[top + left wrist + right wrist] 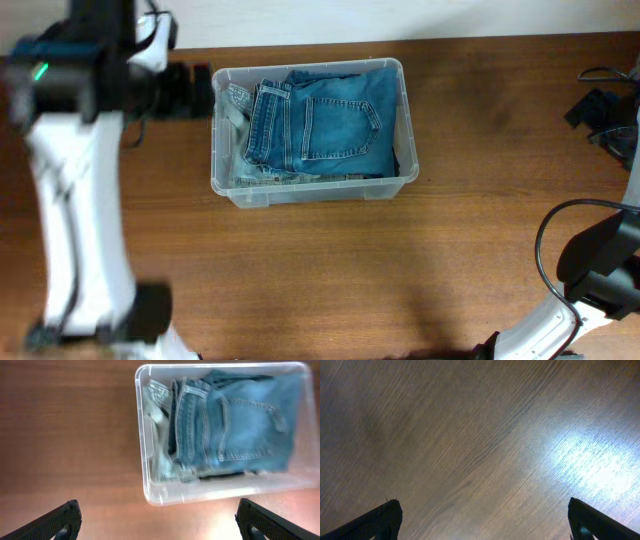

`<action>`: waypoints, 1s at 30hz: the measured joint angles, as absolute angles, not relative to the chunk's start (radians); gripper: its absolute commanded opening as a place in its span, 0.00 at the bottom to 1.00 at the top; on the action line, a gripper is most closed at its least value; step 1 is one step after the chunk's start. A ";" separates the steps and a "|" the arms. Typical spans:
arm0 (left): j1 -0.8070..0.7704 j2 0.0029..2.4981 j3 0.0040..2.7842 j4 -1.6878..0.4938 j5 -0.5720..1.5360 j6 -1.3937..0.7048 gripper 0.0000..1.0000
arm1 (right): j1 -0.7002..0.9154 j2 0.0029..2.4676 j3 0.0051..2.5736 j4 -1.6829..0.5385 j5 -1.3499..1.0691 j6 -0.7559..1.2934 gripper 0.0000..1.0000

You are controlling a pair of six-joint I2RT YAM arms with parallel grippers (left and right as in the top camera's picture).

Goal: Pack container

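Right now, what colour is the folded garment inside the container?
Blue denim garment in the container; overhead view shows it best.

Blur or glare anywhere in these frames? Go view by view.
Overhead: the left arm is smeared with blur, while the container and jeans are sharp. Left wrist: the whole frame is soft, and the jeans streak toward the right edge. Right wrist: bright glare patch on the table at right, darker at upper left.
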State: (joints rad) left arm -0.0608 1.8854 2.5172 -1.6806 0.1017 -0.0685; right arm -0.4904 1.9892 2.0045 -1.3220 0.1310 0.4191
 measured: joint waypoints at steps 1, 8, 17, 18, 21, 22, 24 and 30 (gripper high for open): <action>-0.062 1.816 2.464 -1.680 0.102 -0.068 0.99 | -0.490 1.989 2.004 -1.320 0.131 0.418 0.98; -0.062 1.355 2.103 -1.545 0.123 -0.068 0.99 | -0.490 1.989 2.004 -1.321 0.131 0.418 0.98; -0.062 0.949 1.603 -1.316 0.144 -0.068 0.99 | -0.490 1.989 2.004 -1.320 0.131 0.419 0.98; -0.062 0.925 1.562 -1.314 0.146 -0.069 0.99 | -0.490 1.989 2.004 -1.321 0.131 0.418 0.98; -0.062 0.878 1.456 -1.333 0.147 -0.068 0.99 | -0.490 1.989 2.004 -1.320 0.131 0.419 0.99; -0.062 0.873 1.431 -1.345 0.147 -0.068 0.99 | -0.490 1.989 2.004 -1.320 0.131 0.419 0.98; -0.062 0.870 1.395 -1.381 0.147 -0.068 0.99 | -0.490 1.989 2.004 -1.320 0.131 0.419 0.98; -0.062 0.875 1.376 -1.386 0.147 -0.040 0.99 | -0.490 1.989 2.004 -1.321 0.131 0.419 0.98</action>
State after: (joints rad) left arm -0.0624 0.8753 1.3762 -1.3865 0.1471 -0.0399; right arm -0.4900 1.9892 2.0045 -1.3209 0.1310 0.4187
